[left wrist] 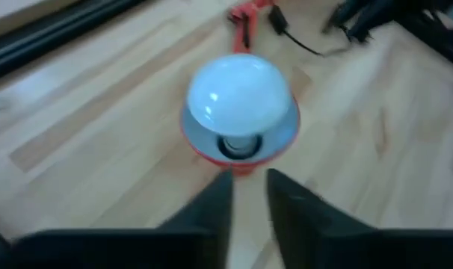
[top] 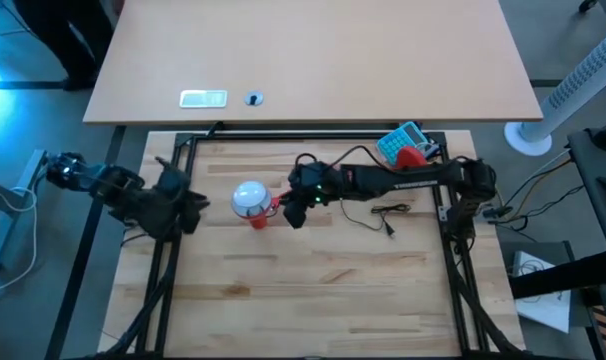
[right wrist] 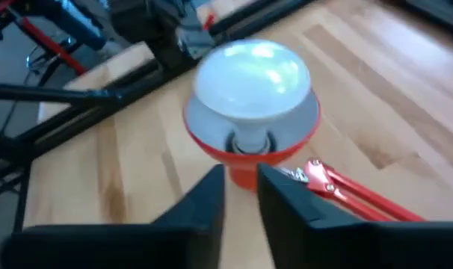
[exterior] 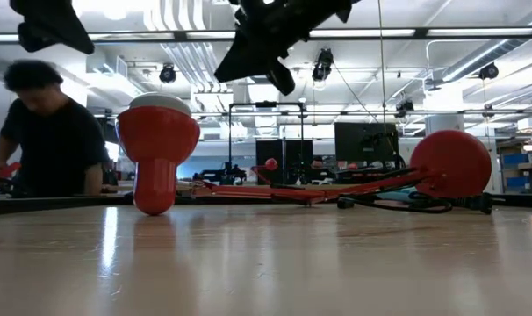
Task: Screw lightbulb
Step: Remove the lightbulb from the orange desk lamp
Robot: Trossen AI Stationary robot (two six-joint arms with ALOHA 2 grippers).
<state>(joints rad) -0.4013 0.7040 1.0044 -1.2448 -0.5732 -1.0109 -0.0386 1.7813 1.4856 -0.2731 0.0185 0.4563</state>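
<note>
The white lightbulb (top: 248, 193) (left wrist: 241, 101) (right wrist: 253, 78) stands dome up, its narrow base down in the socket of the red lamp shade (exterior: 158, 140) (right wrist: 241, 161). The shade rests on the table on its narrow end, mouth upward. A thin red lamp arm (exterior: 292, 189) lies flat and leads to the round red lamp foot (exterior: 450, 162) at the far right. My left gripper (top: 198, 205) (left wrist: 249, 179) hovers left of the bulb and my right gripper (top: 293, 210) (right wrist: 239, 175) right of it. Both are raised, shut to a narrow slit, and touch nothing.
A black cable (top: 383, 212) lies on the table right of the lamp. A blue object (top: 401, 140) sits at the far right corner by the lamp foot. Black frame rails (top: 173, 260) edge the table. A person (exterior: 46, 132) stands beyond the far side.
</note>
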